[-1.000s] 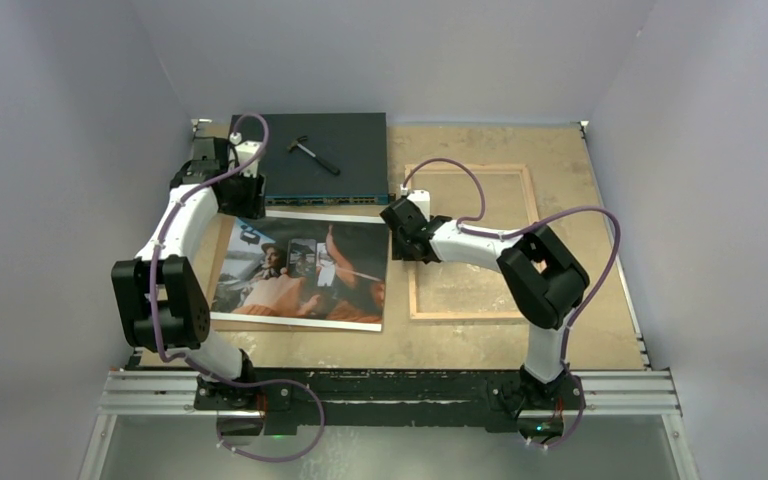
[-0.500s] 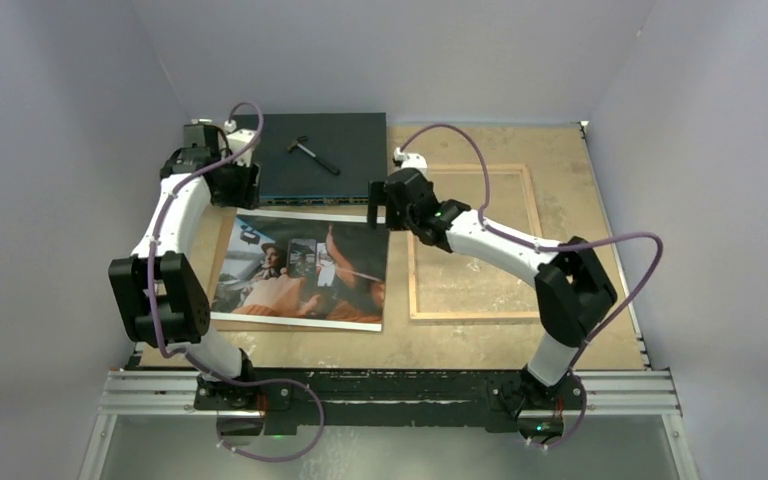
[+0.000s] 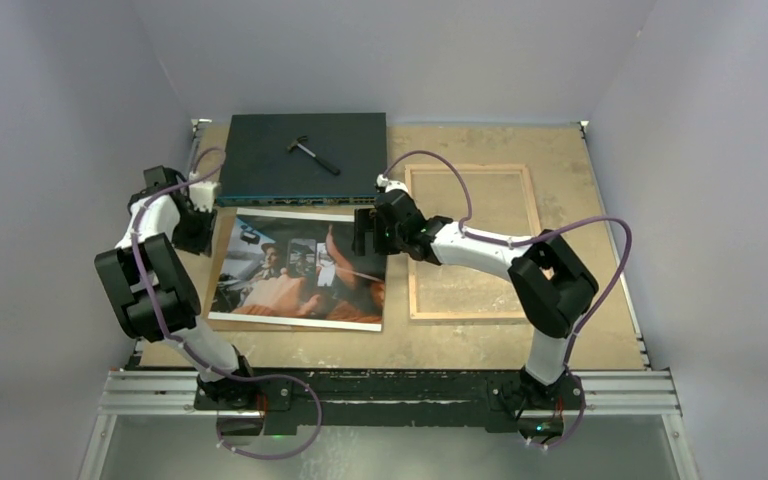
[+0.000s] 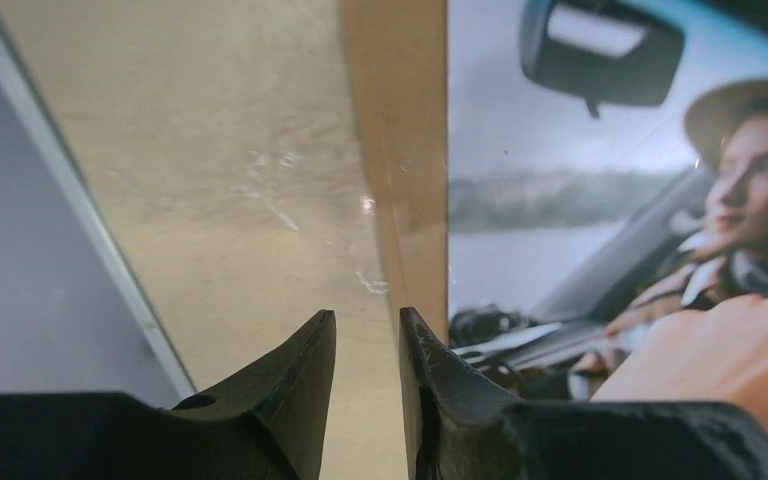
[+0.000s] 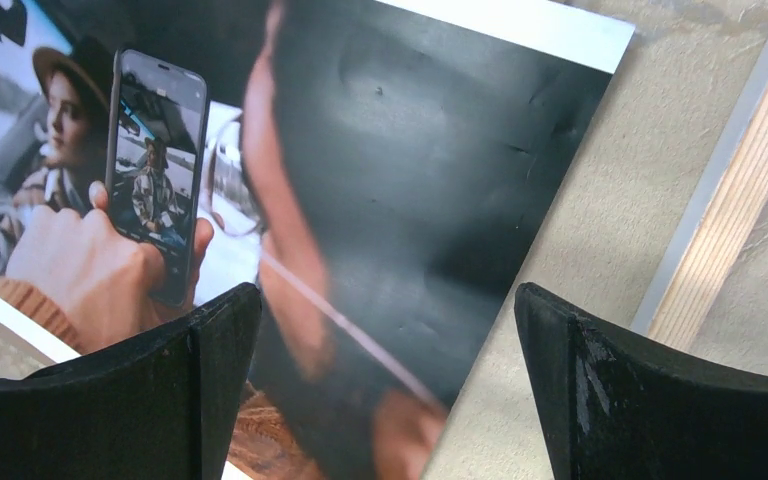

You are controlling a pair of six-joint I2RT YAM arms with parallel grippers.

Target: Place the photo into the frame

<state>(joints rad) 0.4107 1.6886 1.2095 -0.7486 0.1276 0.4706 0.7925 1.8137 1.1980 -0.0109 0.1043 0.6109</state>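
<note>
The photo (image 3: 300, 270) lies face up left of centre on a brown backing board (image 3: 222, 250). The frame (image 3: 535, 235) lies flat to its right, wood rim up. My left gripper (image 3: 192, 228) is low at the board's left edge; in the left wrist view its jaws (image 4: 365, 325) stand a narrow gap apart with nothing between, beside the board (image 4: 405, 150) and photo (image 4: 600, 200). My right gripper (image 3: 365, 232) is wide open and empty (image 5: 390, 300), straddling the photo's right edge (image 5: 380, 180), with the frame rail (image 5: 740, 210) just to its right.
A dark flat box (image 3: 260, 170) with a small hammer (image 3: 312, 152) on it lies at the back, just behind the photo. Grey walls close in the table on three sides. The table's left edge rail (image 4: 60, 200) runs close to my left gripper.
My left gripper has swung from the box's front left corner out to the board's left edge. My right gripper has moved from the frame's left rail onto the photo's upper right part.
</note>
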